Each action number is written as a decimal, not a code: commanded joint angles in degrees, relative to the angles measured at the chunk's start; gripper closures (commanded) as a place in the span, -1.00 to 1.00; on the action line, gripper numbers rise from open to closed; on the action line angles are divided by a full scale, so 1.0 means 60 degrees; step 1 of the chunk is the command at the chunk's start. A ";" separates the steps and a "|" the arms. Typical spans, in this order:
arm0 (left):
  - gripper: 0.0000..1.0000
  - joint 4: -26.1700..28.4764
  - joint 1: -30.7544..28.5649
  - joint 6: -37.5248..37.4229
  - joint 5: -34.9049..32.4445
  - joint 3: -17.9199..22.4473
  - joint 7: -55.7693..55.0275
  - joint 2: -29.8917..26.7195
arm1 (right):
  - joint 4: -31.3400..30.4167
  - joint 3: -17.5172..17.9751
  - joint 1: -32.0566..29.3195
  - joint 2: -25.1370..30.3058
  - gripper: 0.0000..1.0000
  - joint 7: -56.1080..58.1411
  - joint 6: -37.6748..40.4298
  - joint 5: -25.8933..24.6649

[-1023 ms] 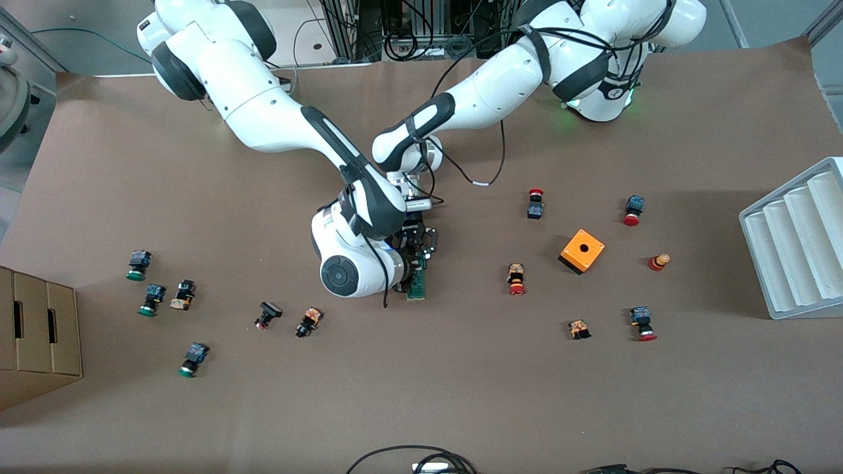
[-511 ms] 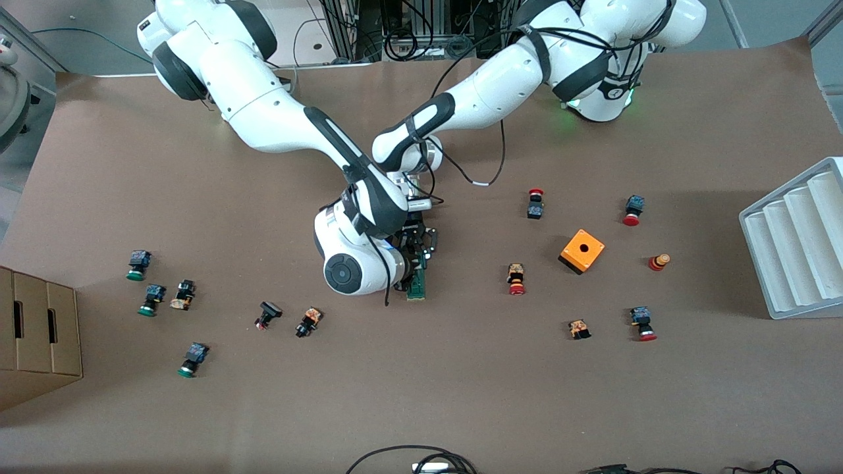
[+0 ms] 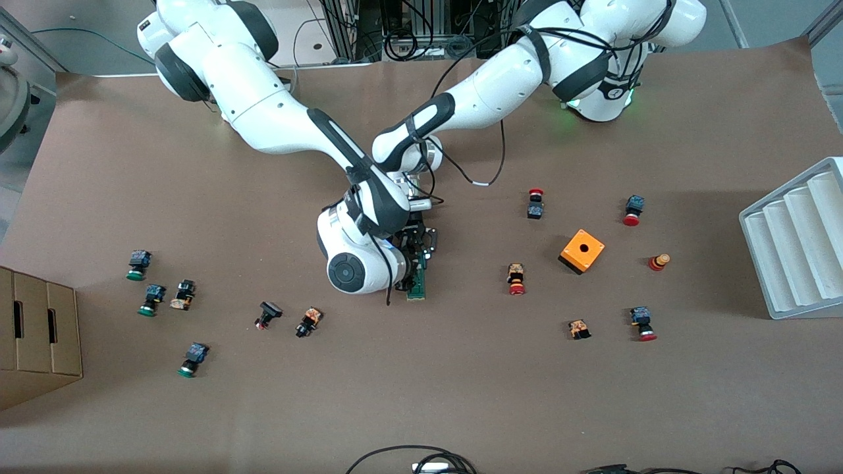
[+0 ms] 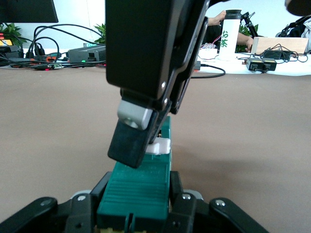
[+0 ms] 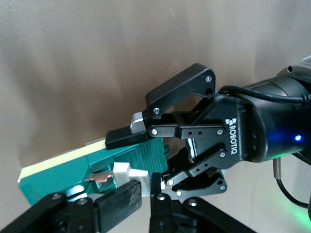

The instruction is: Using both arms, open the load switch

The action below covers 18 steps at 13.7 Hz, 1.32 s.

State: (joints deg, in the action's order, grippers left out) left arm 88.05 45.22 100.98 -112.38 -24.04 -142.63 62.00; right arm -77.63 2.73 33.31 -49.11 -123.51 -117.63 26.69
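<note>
The load switch (image 3: 417, 288), a narrow dark-green block with a white tab (image 5: 127, 172), is near the table's middle. My left gripper (image 3: 422, 253) is shut on its ribbed end (image 4: 138, 187), one finger (image 4: 103, 188) on each side. My right gripper (image 5: 147, 188) has come in from the right arm's end of the table and is part open at the white tab (image 4: 160, 146). One of its pads (image 4: 127, 146) lies against the tab in the left wrist view. The right arm's wrist (image 3: 349, 270) hides part of the switch in the front view.
Small red- and green-capped push buttons lie scattered; the closest are one (image 3: 308, 322) toward the right arm's end and one (image 3: 516, 278) toward the left arm's end. An orange box (image 3: 582, 251), a white ribbed tray (image 3: 797, 237) and a cardboard box (image 3: 36, 336) stand farther out.
The right arm's wrist has shifted slightly toward the load switch, and its fingers have stayed part open at the tab. The left arm and the switch have stayed put.
</note>
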 commanded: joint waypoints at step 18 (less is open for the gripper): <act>0.06 -0.0144 0.0080 0.0016 -0.0005 -0.0066 -0.0134 0.0301 | -0.0128 -0.0015 -0.0059 0.0319 0.79 -0.0084 -0.0141 -0.0376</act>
State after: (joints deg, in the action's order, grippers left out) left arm 88.05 45.23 100.97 -112.40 -24.02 -142.63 62.01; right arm -77.75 2.48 33.08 -47.79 -123.51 -117.73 26.51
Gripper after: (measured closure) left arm 0.498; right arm 0.868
